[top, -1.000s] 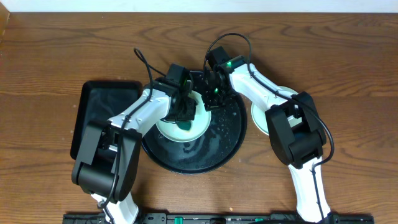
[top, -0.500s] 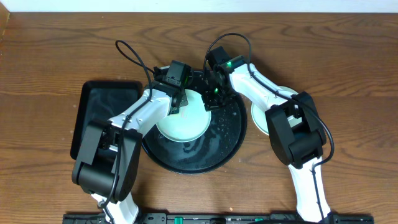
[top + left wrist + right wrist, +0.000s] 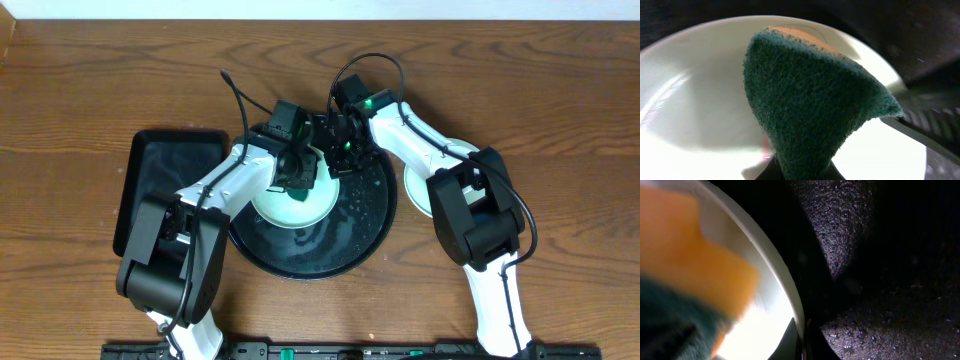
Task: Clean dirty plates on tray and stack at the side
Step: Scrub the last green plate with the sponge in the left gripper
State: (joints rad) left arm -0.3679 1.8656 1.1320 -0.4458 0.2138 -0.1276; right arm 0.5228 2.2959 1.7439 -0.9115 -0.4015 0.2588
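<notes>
A pale plate [image 3: 285, 212] lies on the round black tray [image 3: 330, 265], in its upper left part. My left gripper [image 3: 298, 180] is shut on a green sponge [image 3: 300, 190] with an orange back and presses it on the plate. In the left wrist view the sponge [image 3: 810, 100] fills the middle above the plate [image 3: 695, 100]. My right gripper [image 3: 338, 158] is shut on the plate's far right rim. The right wrist view shows the rim [image 3: 780, 270] running down between my fingers, and the sponge [image 3: 690, 255] at the left.
Another pale plate [image 3: 422, 190] lies on the table right of the round tray, partly under my right arm. A rectangular black tray [image 3: 160, 190] stands at the left. The round tray's floor [image 3: 880, 255] is wet and speckled.
My left gripper drew back with the sponge toward the plate's far edge, then came forward again onto the plate. My right gripper has stayed on the rim.
</notes>
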